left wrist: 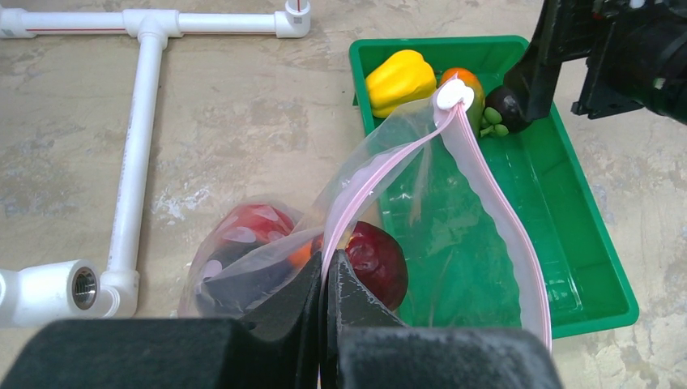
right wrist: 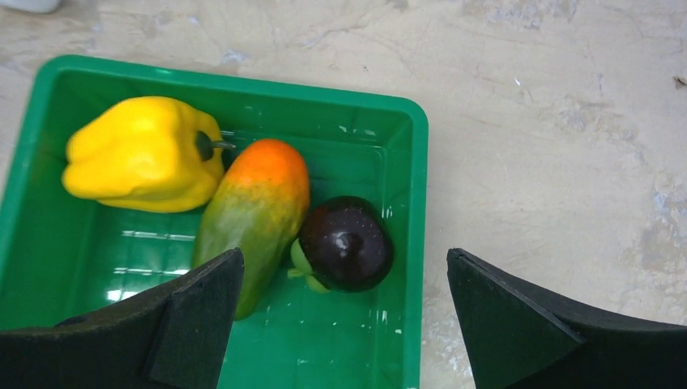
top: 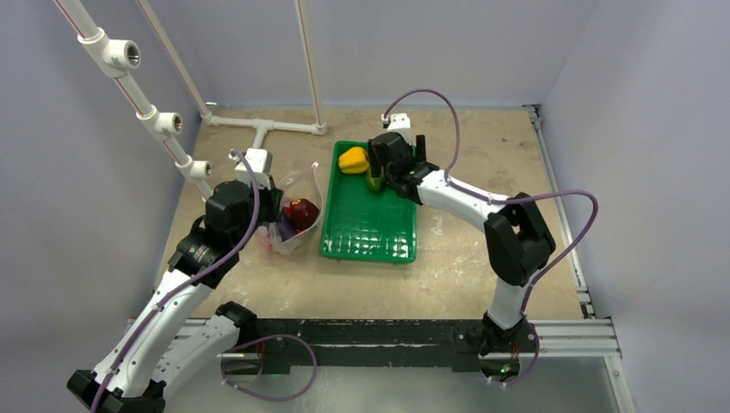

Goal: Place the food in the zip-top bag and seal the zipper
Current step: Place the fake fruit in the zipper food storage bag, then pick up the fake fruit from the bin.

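Left tool [left wrist: 326,271]: jaws closed, pinching the narrow pink zipper strip [left wrist: 381,174] of the clear floppy zip-top bag [top: 301,185]. From the pinch, the strip runs away from the wrist camera to a white slider [left wrist: 454,95]. A second strip curves back from the slider on the right, so the mouth gapes.

The bag rests on the bench [right wrist: 551,121] just left of the green plastic tray [right wrist: 409,203]. Its mouth faces the tray. A dark red piece [left wrist: 381,263] and a red tomato [left wrist: 251,227] are inside.

Right tool [right wrist: 344,263]: jaws wide open, gripping nothing, above the tray's far right corner.

Three pieces lie at the tray's far end:
- Yellow pepper [right wrist: 142,154], stem towards its neighbour.
- Green-orange mango [right wrist: 255,211], long axis slanted, orange end towards the far wall.
- Dark purple mangosteen [right wrist: 347,243], touching that mango, green cap towards it.
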